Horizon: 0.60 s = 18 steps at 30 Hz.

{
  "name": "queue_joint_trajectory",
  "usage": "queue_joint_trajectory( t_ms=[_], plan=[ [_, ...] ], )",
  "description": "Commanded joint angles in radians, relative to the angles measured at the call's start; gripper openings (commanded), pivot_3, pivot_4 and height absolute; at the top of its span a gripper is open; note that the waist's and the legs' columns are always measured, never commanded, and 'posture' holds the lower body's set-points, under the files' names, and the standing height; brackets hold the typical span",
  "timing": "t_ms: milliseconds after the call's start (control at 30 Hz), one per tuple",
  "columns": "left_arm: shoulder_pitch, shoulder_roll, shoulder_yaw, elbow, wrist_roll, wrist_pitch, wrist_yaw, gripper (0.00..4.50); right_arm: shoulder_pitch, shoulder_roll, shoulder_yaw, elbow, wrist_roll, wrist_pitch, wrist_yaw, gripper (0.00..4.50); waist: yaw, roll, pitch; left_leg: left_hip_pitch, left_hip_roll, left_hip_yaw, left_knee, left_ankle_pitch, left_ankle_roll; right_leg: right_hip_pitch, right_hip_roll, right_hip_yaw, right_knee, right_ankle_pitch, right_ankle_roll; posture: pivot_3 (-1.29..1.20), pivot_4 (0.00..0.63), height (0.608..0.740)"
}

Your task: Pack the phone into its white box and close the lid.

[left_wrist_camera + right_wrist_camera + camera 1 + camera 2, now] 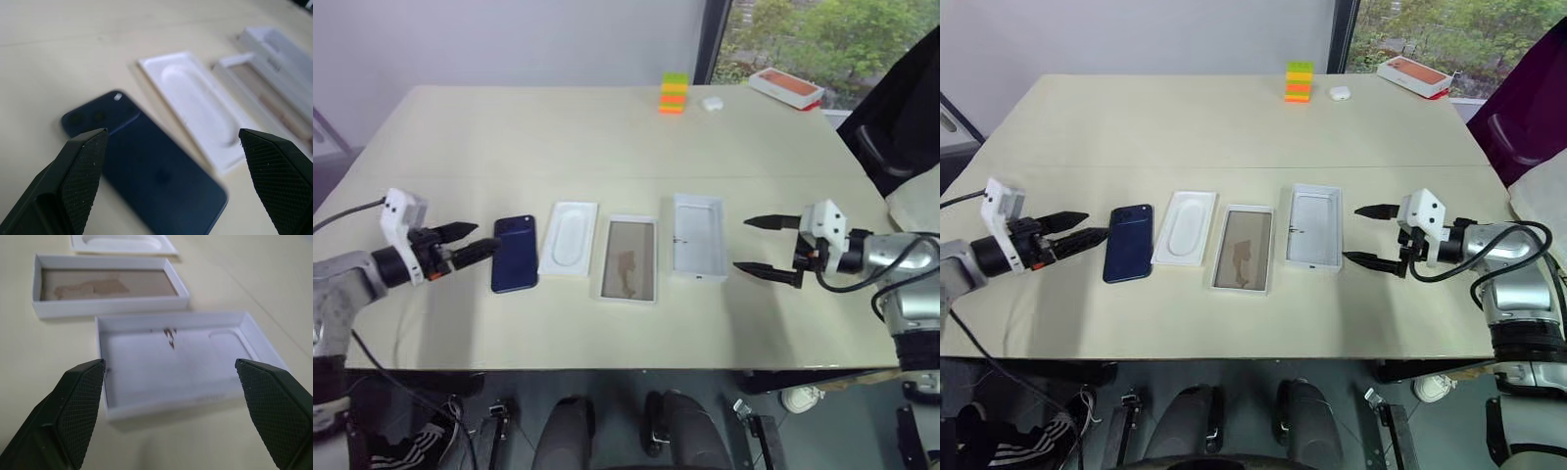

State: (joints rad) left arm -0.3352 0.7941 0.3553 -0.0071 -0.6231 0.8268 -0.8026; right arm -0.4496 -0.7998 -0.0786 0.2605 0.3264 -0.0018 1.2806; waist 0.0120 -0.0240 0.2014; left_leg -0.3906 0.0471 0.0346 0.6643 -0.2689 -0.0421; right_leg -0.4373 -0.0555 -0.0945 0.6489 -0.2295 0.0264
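The dark blue phone point(515, 253) lies flat on the cream table point(509, 137), left of centre. My left gripper point(481, 237) hovers open just left of it, fingers pointing at its near-left edge; in the left wrist view the phone point(146, 166) lies between the spread fingertips. To the phone's right lies a white insert point(570, 238) with an oval recess, then the white box point(628, 258) with its tan inside, then the lid point(698, 237) lying open side up. My right gripper point(742, 245) is open just right of the lid point(166, 357), apart from it.
At the table's far edge stand a stack of orange and green blocks point(673, 93), a small white case point(711, 102) and an orange-and-white box point(786, 86). A dark chair point(901, 108) stands off the right corner. The table's front edge runs close below the row of parts.
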Motion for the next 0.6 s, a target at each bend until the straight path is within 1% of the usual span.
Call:
queue_joint_trajectory(
  t_ms=[33, 133, 233, 267, 300, 400, 433, 600],
  plan=[
    [-0.025, -0.026, -0.04, -0.052, 0.015, 0.07, 0.101, 4.5, -0.026, -0.001, -0.003, -0.067, 0.006, 0.017, -0.021, 4.44, -0.001, 0.0, 0.0, 0.0, 0.0, 0.0, 0.0, 0.0, 0.0, 0.0, 0.0, 0.0, 0.0, 0.0, 0.0, 0.0, 0.15, 0.74],
    [-0.075, -0.124, -0.047, -0.052, -0.016, 0.138, 0.204, 4.5, -0.025, 0.01, 0.008, -0.093, 0.009, 0.034, -0.031, 4.44, 0.0, 0.0, 0.0, 0.0, 0.0, 0.0, 0.0, 0.0, 0.0, 0.0, 0.001, 0.0, 0.0, 0.001, -0.002, 0.0, 0.15, 0.74],
    [-0.125, -0.261, -0.071, -0.057, -0.029, 0.202, 0.314, 4.5, -0.011, 0.02, 0.02, -0.098, -0.003, 0.026, -0.043, 4.44, 0.004, -0.001, 0.0, 0.0, 0.0, -0.001, 0.001, 0.0, 0.0, 0.001, 0.001, 0.0, 0.0, 0.002, -0.003, 0.0, 0.15, 0.74],
    [-0.133, -0.284, -0.083, -0.065, -0.021, 0.216, 0.335, 4.5, -0.007, 0.02, 0.02, -0.104, -0.002, 0.03, -0.045, 4.44, 0.003, -0.001, 0.0, 0.0, 0.0, -0.001, 0.002, 0.0, 0.0, 0.002, 0.0, 0.0, 0.0, 0.002, -0.003, 0.0, 0.15, 0.74],
    [-0.132, -0.289, -0.104, -0.086, 0.003, 0.194, 0.34, 4.5, 0.0, 0.018, 0.016, -0.114, 0.003, 0.038, -0.046, 4.44, 0.002, -0.001, 0.0, 0.0, -0.001, -0.001, 0.002, 0.0, 0.0, 0.002, 0.0, 0.0, 0.0, 0.002, -0.003, 0.0, 0.15, 0.74],
    [-0.146, -0.303, -0.124, -0.097, 0.032, 0.219, 0.397, 4.5, 0.02, 0.011, 0.007, -0.139, 0.01, 0.051, -0.049, 4.44, -0.002, -0.001, 0.0, 0.0, -0.001, -0.001, 0.002, 0.0, 0.0, 0.002, 0.0, 0.0, 0.0, 0.002, -0.003, 0.0, 0.15, 0.74],
    [-0.155, -0.321, -0.114, -0.095, 0.013, 0.249, 0.418, 4.5, 0.025, 0.01, 0.004, -0.148, 0.014, 0.056, -0.052, 4.44, -0.002, -0.001, 0.0, 0.001, -0.001, -0.001, 0.002, 0.0, 0.0, 0.002, 0.0, 0.0, 0.0, 0.002, -0.003, 0.0, 0.15, 0.74],
    [-0.185, -0.384, -0.102, -0.073, 0.015, 0.297, 0.509, 4.5, 0.038, 0.009, 0.001, -0.199, 0.025, 0.084, -0.063, 4.44, 0.0, -0.001, 0.0, 0.001, 0.0, -0.001, 0.002, 0.0, 0.0, 0.002, 0.001, 0.0, 0.0, 0.002, -0.004, 0.0, 0.15, 0.74]
  ],
)
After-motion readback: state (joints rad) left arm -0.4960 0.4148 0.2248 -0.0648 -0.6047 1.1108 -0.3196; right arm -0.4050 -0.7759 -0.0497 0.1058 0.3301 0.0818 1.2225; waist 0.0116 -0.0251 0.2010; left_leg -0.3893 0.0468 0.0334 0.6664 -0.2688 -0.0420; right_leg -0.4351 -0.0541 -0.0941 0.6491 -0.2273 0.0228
